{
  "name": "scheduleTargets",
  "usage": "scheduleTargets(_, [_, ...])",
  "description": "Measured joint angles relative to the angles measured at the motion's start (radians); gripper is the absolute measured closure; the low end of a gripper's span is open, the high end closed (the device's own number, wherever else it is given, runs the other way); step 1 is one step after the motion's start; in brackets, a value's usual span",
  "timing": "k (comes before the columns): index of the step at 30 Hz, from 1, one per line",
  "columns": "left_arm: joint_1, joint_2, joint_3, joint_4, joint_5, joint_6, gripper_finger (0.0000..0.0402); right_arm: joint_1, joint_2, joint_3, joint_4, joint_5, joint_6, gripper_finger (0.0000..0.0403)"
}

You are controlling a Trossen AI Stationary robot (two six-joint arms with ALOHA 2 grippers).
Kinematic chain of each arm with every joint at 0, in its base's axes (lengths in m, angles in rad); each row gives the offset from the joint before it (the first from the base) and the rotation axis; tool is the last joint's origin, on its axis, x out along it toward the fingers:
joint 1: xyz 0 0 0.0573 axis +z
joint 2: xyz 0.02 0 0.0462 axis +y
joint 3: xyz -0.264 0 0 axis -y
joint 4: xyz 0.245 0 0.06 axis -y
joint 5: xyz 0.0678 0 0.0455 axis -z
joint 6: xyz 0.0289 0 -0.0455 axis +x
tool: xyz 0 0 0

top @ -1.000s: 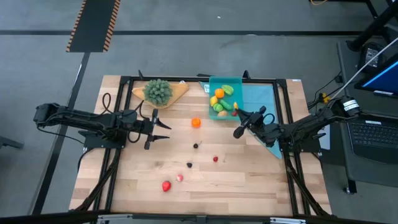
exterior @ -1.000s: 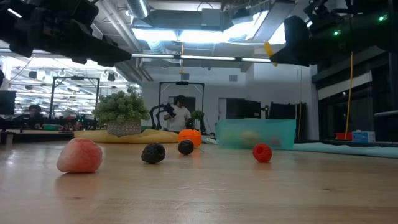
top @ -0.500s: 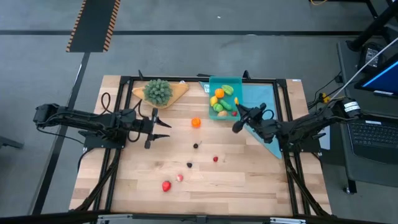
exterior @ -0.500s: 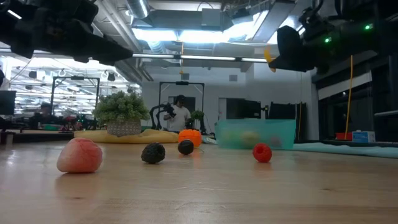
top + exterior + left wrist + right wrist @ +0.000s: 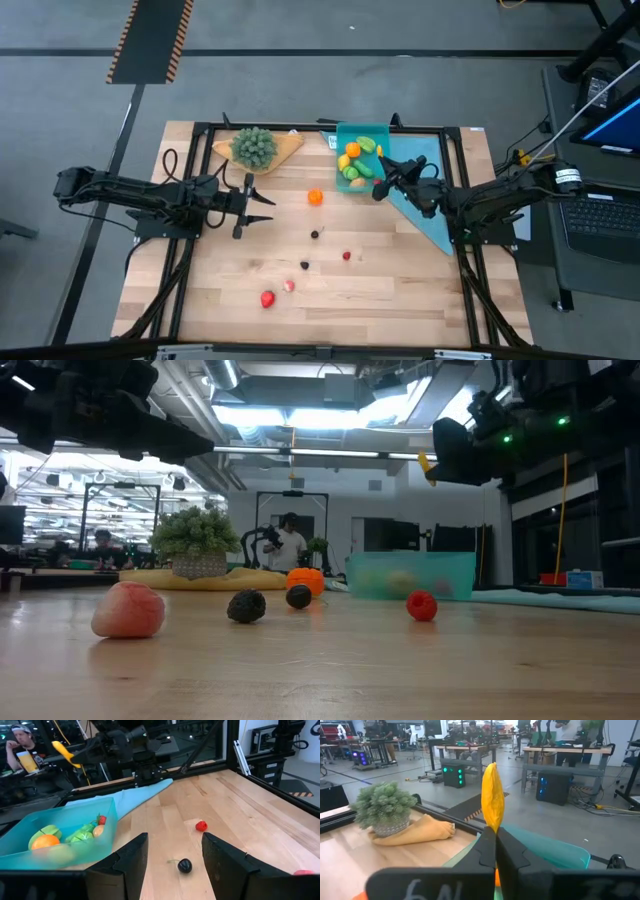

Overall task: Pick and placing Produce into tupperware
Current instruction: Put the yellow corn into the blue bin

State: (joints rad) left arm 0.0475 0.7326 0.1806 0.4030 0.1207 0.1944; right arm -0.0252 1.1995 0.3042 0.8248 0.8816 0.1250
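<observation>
the right gripper [image 5: 380,187] hangs over the near right edge of the box [image 5: 352,135], its fingers [image 5: 490,851] clamped together on a yellow piece [image 5: 492,797] that sticks up from their tips; in the low view the piece [image 5: 427,464] is held well above the desk [image 5: 230,280]. the teal box sits at the far side of the desk, right of centre, on a blue cloth [image 5: 425,195], and already holds an orange [image 5: 353,149], green pieces [image 5: 367,145] and a small red piece [image 5: 377,181]. the left gripper [image 5: 266,206] waits over the left middle of the desk, fingers [image 5: 131,857] apart and empty. loose on the desk lie an orange piece [image 5: 315,197], a dark piece [image 5: 315,235], a red berry [image 5: 346,256], another dark piece [image 5: 304,265], a pink piece [image 5: 288,286] and a red piece [image 5: 267,298]. a plant [image 5: 254,146] on a tan cloth [image 5: 286,143] stands at the far left.
</observation>
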Motion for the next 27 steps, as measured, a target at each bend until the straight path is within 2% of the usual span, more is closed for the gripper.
scheduleTargets(12, [0.000, 0.000, 0.000, -0.001, 0.000, 0.001, 0.0223, -0.158, 0.011, 0.015, -0.038, -0.183, 0.006, 0.0401])
scheduleTargets(18, [0.000, 0.000, 0.000, -0.006, -0.001, 0.001, 0.0223, -0.224, 0.018, 0.147, -0.365, -0.308, 0.029, 0.0401])
scheduleTargets(27, [0.003, 0.000, 0.000, -0.021, -0.002, 0.025, 0.0223, -0.360, 0.018, 0.394, -0.902, -0.585, 0.031, 0.0402])
